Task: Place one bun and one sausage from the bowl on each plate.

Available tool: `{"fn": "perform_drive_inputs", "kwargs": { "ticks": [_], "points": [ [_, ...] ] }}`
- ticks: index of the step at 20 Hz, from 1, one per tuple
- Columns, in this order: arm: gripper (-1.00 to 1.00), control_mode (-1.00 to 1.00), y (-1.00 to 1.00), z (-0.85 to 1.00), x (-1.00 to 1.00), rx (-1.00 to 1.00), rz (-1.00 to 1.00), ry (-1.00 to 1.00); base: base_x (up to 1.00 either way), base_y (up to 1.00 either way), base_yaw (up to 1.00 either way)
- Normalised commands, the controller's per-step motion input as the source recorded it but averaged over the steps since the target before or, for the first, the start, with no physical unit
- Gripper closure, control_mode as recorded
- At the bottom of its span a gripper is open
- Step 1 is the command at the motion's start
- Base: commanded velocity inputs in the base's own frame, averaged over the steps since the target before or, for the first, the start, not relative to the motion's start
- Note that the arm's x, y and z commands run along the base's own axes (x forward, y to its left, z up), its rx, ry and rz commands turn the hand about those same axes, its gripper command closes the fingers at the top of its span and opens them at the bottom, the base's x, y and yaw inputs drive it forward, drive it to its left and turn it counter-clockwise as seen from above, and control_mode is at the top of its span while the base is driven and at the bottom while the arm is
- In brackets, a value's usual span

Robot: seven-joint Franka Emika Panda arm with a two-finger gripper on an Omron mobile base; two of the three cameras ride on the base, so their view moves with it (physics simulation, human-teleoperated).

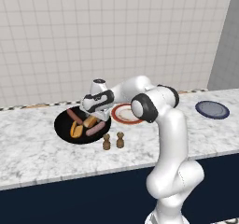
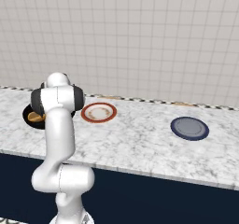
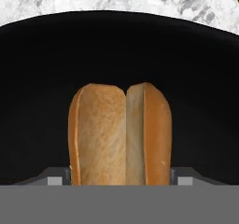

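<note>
The glossy black bowl (image 1: 62, 129) (image 3: 116, 45) stands on the counter left of the plates. It holds a split bun (image 3: 119, 134), a second orange-brown bun (image 1: 76, 129) and two sausages (image 1: 73, 115). My gripper (image 1: 91, 120) (image 3: 120, 180) reaches down into the bowl. Its fingertips (image 3: 55, 180) press on both long sides of the split bun, which still lies on the bowl's floor. The white plate with a red-brown rim (image 1: 122, 113) (image 2: 98, 112) and the dark blue plate (image 1: 212, 109) (image 2: 189, 128) carry no food. In the right base view my arm hides most of the bowl (image 2: 28, 118).
Two small brown shakers (image 1: 106, 142) stand in front of the bowl near the counter's front edge. A tiled wall runs behind the marble counter (image 1: 32, 148). Bare marble lies between the two plates.
</note>
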Motion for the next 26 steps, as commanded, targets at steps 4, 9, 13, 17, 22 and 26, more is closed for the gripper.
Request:
{"fn": "perform_drive_inputs", "kwargs": {
  "ticks": [4,9,13,17,22,26],
  "points": [
    [1.0,-1.0,0.0,0.0,0.0,0.0,0.0,0.0,0.0,0.0,0.0],
    [1.0,-1.0,0.0,0.05,-0.01,0.0,0.0,-0.03,0.0,0.0,0.0],
    [1.0,-1.0,-0.09,0.75,-0.28,0.0,0.0,-0.11,0.0,0.0,0.0],
    [1.0,-1.0,-0.53,0.59,-0.58,0.0,0.08,-0.1,0.0,0.0,0.0],
    [1.0,-1.0,-1.0,0.17,-0.15,0.01,0.21,0.0,0.0,0.0,0.0],
    [1.0,-1.0,-1.0,0.28,0.03,0.01,0.19,0.0,0.0,0.0,0.0]
  ]
}}
